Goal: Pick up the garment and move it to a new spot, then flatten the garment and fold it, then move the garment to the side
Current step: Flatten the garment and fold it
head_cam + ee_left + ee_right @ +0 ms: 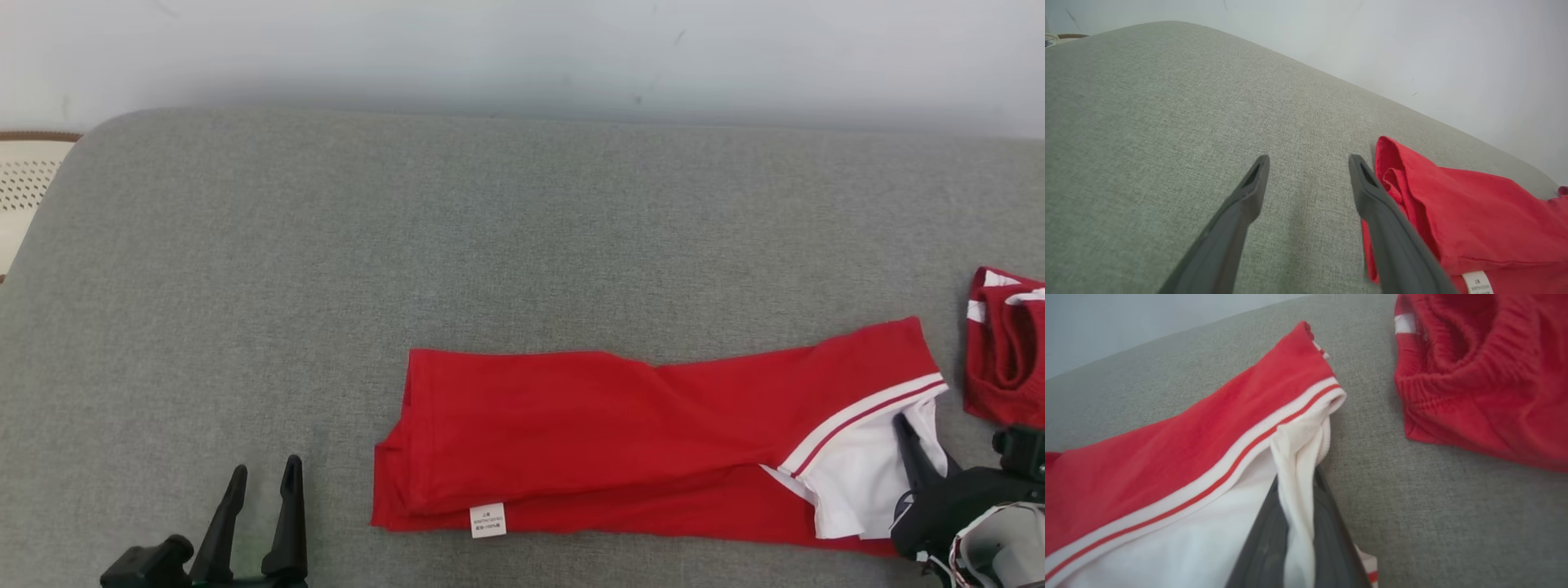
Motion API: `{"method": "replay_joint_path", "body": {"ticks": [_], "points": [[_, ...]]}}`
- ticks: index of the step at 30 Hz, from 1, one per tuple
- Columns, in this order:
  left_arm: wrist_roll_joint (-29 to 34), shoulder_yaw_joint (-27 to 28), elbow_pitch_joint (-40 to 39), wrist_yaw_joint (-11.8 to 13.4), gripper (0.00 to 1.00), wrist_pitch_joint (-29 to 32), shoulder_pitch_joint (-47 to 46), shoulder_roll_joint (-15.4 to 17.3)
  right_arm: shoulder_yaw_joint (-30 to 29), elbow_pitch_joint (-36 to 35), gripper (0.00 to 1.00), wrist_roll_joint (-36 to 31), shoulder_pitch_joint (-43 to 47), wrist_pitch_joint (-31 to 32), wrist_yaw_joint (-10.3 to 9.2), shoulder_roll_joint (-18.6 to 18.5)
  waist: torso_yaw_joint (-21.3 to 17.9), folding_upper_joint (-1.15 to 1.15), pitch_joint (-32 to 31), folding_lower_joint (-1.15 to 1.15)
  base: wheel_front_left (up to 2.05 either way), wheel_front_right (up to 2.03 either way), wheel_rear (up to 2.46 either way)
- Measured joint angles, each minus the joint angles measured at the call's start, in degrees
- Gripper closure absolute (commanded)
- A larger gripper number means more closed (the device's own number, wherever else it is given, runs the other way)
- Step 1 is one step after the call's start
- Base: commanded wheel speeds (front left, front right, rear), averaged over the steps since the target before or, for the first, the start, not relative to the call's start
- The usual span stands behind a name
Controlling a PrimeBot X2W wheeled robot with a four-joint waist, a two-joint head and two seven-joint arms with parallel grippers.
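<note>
Some folding is looking done and more is waiting, so I am pinching the white end [857,482] of the red shirt [620,433] with my right gripper [914,449], left gripper [265,467] sitting spread.

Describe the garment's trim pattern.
White trim with one thin red stripe; clearest in right wrist view.

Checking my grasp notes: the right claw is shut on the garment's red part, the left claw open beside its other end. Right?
Wrong in one respect: the right claw is shut on the garment's white fabric, not its red part; the right wrist view shows it. The left claw is open beside the other end.
</note>
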Motion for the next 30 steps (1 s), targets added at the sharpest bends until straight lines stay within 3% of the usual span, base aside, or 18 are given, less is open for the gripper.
{"method": "replay_joint_path", "body": {"ticks": [4,9,19,25,30], "points": [[0.0,0.0,0.1,0.0,0.00,0.0,0.7,-0.1,-0.2,-2.0,1.00,0.0,-0.1,-0.3,-0.01,-0.8,-0.5,0.00,-0.6,0.00,0.00,0.00,0.00],[0.0,-0.2,0.1,0.0,0.00,0.0,0.8,-0.2,0.3,-9.6,1.00,-0.2,-0.1,0.6,-0.02,-1.9,-1.5,0.00,-1.4,0.00,0.00,0.00,0.00],[-0.4,-0.7,0.2,0.0,0.00,0.0,1.6,-0.3,4.5,-36.4,1.00,0.0,2.6,11.6,-0.03,-5.5,-2.3,0.00,-2.2,-0.01,0.00,0.00,0.00],[-1.6,-2.6,0.5,0.0,0.00,0.0,0.8,-0.3,11.5,-43.9,1.00,-0.1,2.4,20.1,-0.04,-2.5,-1.0,0.00,-1.8,-0.01,0.00,0.00,0.00],[-2.7,-5.4,0.4,0.0,0.00,0.0,-0.5,-0.3,18.4,-40.7,1.00,-1.6,-2.4,22.0,-0.04,2.3,1.8,0.00,-1.0,-0.01,0.00,0.00,0.00]]}}
